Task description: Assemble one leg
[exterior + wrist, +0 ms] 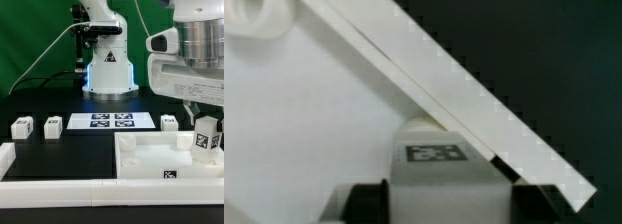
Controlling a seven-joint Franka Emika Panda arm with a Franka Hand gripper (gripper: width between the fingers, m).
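Four small white legs show in your exterior view, each with a black-and-white tag on its face. One leg (207, 137) is up in the hand (207, 150), at the exterior view's right, over the large white tray-like piece (150, 160) near its right wall. You can see the hand's dark fingers (196, 132) pressed against both sides of that block, so it is closed on it and narrowed to the block's width.

Your wrist view confirms the grip: the held leg (436, 152) sits between the two dark pads (359, 203), tag facing the camera, with the hand (438, 200) clamped about it. Behind the block runs a long white edge (455, 90) of the tray-like piece, slanting across the picture, with dark surface beyond it. Whether the block touches the tray you cannot tell from either view.

The other three legs rest on the black surface (70, 150). Two stand near each other at the exterior view's left, one (22, 128) further left and one (52, 124) just beside the marker board (110, 122). The third (170, 122) stands just off the board's other end, near the tray's far wall. A low white rail (30, 160) lies along the surface's front and left. The arm's base (108, 70) stands behind the marker board, glowing blue at its foot.
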